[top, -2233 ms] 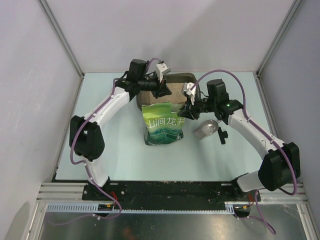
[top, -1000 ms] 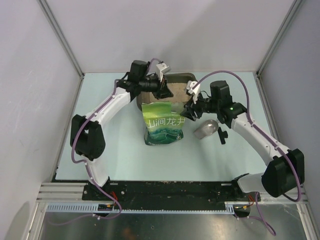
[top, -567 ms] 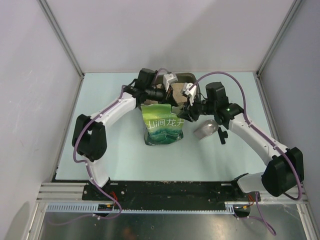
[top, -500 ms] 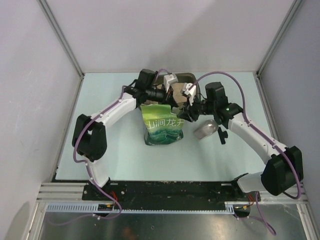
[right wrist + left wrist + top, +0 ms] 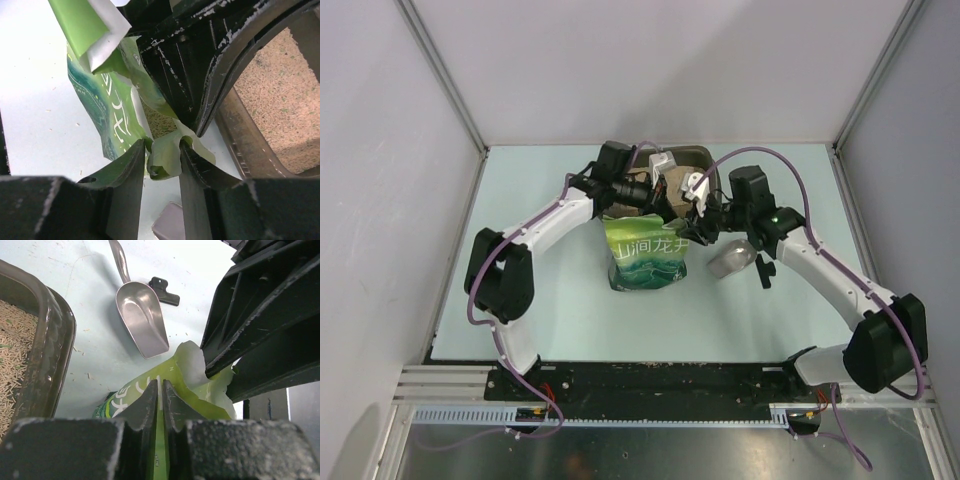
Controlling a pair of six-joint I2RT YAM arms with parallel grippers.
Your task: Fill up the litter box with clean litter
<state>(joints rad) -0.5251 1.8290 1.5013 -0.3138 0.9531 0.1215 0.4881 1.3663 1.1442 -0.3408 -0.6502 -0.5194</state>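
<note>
Pincers of both arms meet at the torn top of the green bag (image 5: pixel 646 252), which is near the middle of the worktop (image 5: pixel 540 300) with its printed face visible from above. The left pincer (image 5: pixel 160 390) is closed almost fully, its two black fingers pressed together with only the thin green film of the bag's lip between them. The right pincer (image 5: pixel 162 152) holds the opposite lip: a crumpled fold of the green film sits between its fingers, which are slightly open. The two pincers are very close to each other above the bag's mouth. The litter box (image 5: pixel 55 347) lies directly behind the bag, on its far side from the arm bases, flat on the worktop; its dark rim is just beside the bag's top, but I cannot tell if they touch. The clean litter (image 5: pixel 280 100) covers the bottom of the box as a layer of pale beige grains, and a small patch of similar grains shows between the lips of the bag in the right wrist view. A silver metal scoop (image 5: pixel 730 262) lies on the worktop just to the right of the bag, its bowl open upward, and a small black piece (image 5: pixel 164 291) lies beside its handle. A few loose grains are scattered on the worktop near the bag.
</note>
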